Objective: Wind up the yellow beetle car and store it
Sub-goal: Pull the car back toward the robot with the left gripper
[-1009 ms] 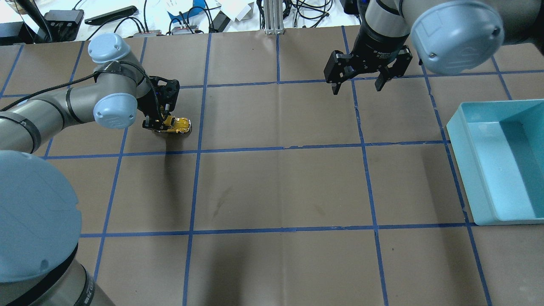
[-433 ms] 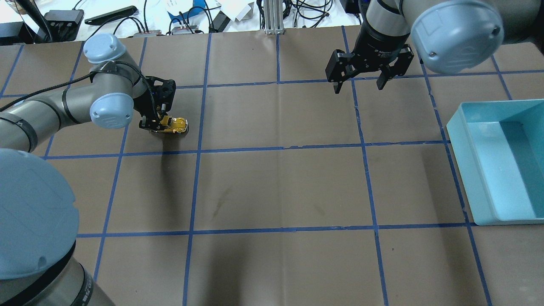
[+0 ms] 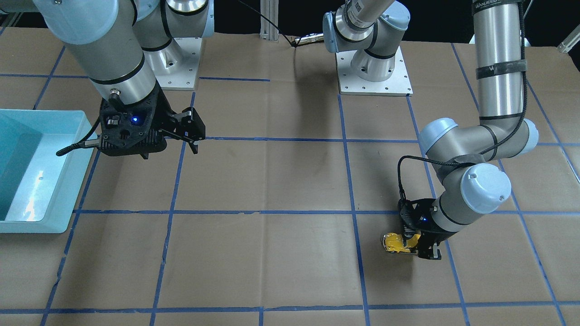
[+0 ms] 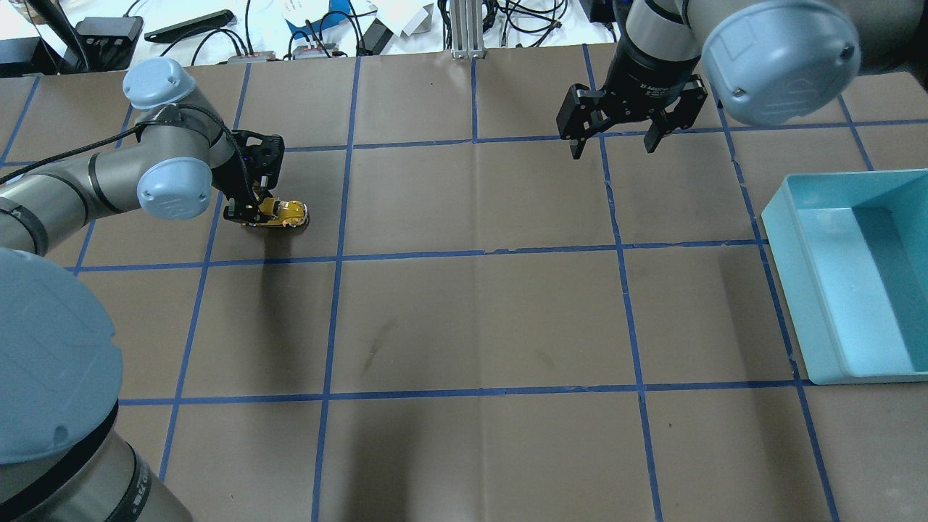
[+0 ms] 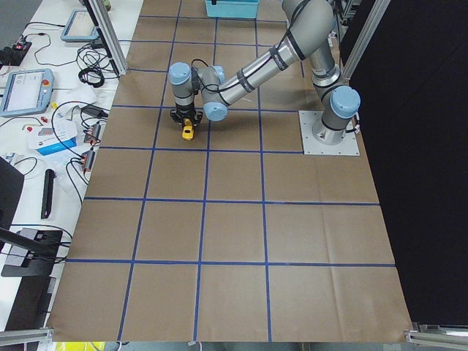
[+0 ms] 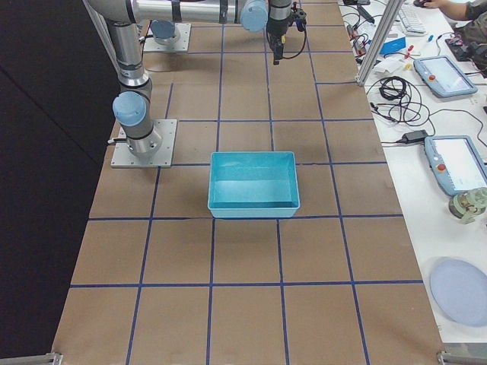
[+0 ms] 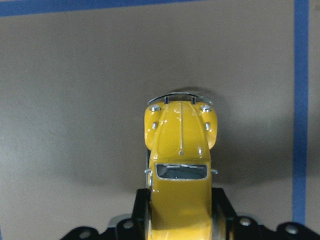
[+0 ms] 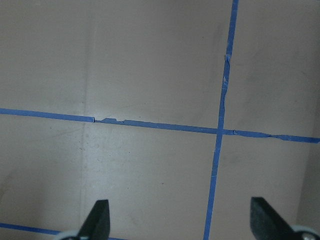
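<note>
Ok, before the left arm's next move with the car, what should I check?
1. Left hand shut on the small yellow toy beetle car: ok.
2. Car's wheels touching the brown paper table: cannot tell.
3. Car's nose sticks out of the grip: ok.
4. Right hand open, far from the car: ok.
5. Light blue plastic tray upright, open side up: ok.

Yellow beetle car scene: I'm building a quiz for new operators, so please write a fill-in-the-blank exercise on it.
1. The left gripper is ____ on the yellow beetle car.
2. The right gripper hangs above the table with its jaws ____.
3. The teal bin sits on the robot's ____ side.
4. In the left wrist view, the car's ____ end points away from the camera.
Missing words: shut; open; right; front.
</note>
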{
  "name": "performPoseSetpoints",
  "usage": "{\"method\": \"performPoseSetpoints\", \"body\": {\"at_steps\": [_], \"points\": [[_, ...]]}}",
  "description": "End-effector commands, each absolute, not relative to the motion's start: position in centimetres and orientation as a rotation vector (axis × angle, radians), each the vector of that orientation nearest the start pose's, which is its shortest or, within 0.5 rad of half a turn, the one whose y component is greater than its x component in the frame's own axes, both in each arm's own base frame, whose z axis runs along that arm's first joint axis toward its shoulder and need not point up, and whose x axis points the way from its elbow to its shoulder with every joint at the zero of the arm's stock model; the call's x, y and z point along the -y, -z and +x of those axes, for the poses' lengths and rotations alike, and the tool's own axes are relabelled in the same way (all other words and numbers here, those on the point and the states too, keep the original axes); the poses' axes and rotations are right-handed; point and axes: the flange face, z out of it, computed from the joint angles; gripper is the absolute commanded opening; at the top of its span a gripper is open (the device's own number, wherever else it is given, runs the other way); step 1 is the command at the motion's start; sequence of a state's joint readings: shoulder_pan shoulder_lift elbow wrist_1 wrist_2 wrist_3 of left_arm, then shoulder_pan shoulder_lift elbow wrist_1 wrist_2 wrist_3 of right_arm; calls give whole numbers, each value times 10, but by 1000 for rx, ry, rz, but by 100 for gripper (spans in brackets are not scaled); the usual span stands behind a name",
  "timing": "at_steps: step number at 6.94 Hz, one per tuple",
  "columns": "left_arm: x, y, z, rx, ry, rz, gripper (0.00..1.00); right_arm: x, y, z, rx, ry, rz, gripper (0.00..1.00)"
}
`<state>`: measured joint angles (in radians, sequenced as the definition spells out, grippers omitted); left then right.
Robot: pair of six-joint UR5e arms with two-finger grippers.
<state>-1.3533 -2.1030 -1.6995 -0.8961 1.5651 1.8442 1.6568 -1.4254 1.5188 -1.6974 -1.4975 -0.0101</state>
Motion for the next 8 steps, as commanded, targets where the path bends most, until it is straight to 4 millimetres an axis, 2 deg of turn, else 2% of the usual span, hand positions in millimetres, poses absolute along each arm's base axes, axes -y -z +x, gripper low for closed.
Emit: {"method": "performPoseSetpoints", "body": {"at_steps": [1,6,8], "points": [[641,-188,7,2105,-16,-2343,0,540,-455,187,-3064,59,-148,100],[641,-188,9,2111,-12,-2340,0,539,-447,186,-3061,24,-147,100],[640,-188,21,2132,-7,-2323,0,541,-447,186,-3060,33,-147,100]]}}
